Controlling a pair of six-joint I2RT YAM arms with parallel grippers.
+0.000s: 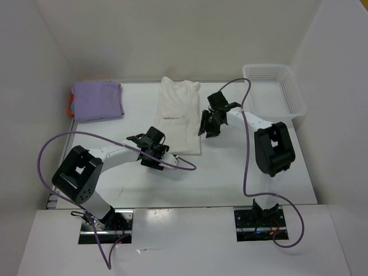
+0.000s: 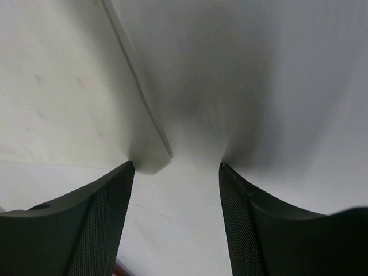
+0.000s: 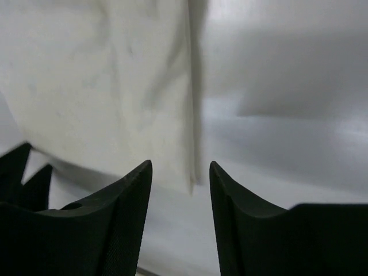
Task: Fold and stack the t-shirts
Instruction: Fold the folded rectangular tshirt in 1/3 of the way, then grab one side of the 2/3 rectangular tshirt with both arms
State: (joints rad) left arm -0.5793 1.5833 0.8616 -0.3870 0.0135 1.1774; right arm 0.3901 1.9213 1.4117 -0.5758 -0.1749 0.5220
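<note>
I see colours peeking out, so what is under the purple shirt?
Under the purple shirt, thin strips of orange cloth and blue cloth peek out at its left edge. The purple shirt covers the rest, so how they are folded cannot be seen.

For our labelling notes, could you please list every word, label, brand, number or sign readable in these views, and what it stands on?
None: no view shows readable text.
The off-white t-shirt, lavender t-shirt and white mesh basket are plain.
Any marking at the arm bases is too small to read.
</note>
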